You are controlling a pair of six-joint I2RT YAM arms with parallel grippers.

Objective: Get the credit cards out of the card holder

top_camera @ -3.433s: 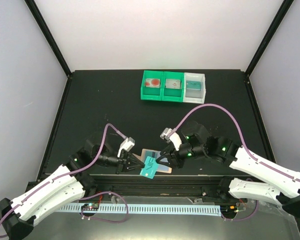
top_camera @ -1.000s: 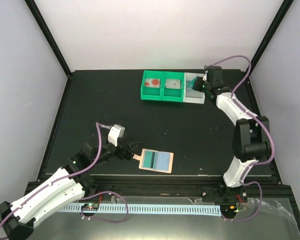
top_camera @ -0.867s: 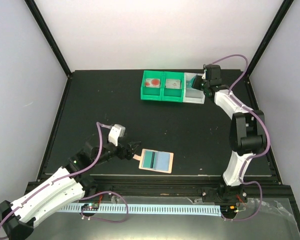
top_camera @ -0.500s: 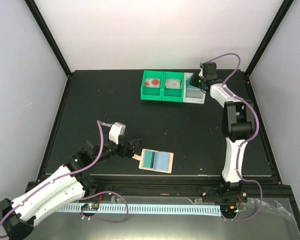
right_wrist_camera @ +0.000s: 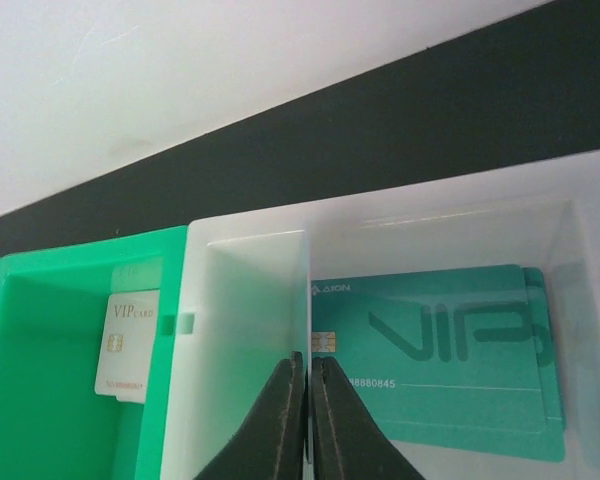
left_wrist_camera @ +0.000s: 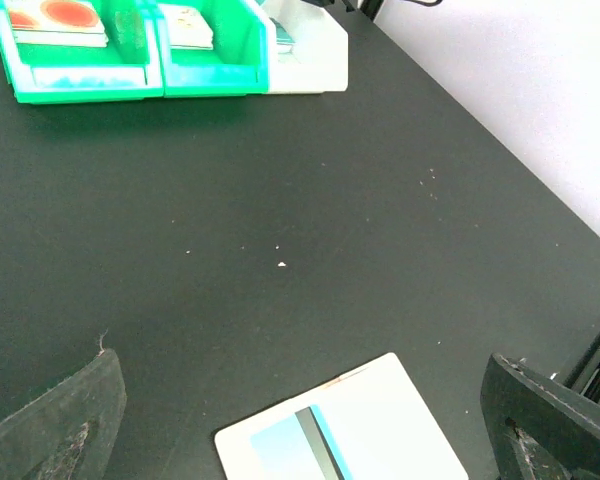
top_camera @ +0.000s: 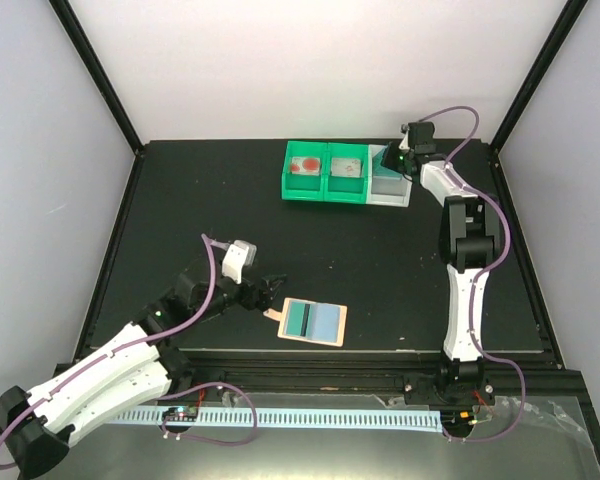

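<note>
Lying open just ahead of the spread left tool (top_camera: 272, 290), card holder (left_wrist_camera: 400, 415) holds a striped card (left_wrist_camera: 305, 452): looks thin, stiff, slick; pinch an exposed edge. Right tool (right_wrist_camera: 307, 365) pressed together, teal cards (right_wrist_camera: 440, 350) just beneath it.

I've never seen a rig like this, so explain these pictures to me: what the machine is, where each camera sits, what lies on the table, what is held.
Two robot arms are bolted at the near edge of a black table. One picture looks down from above and behind; the other two come from wrist cameras. The left arm sits beside the open card holder, which lies flat with a dark-striped card in it; that arm's jaws stand wide open, empty. The right arm reaches over the far white bin, where a teal VIP card lies; its jaws are shut on another teal card. Two green bins alongside hold other cards.
</note>
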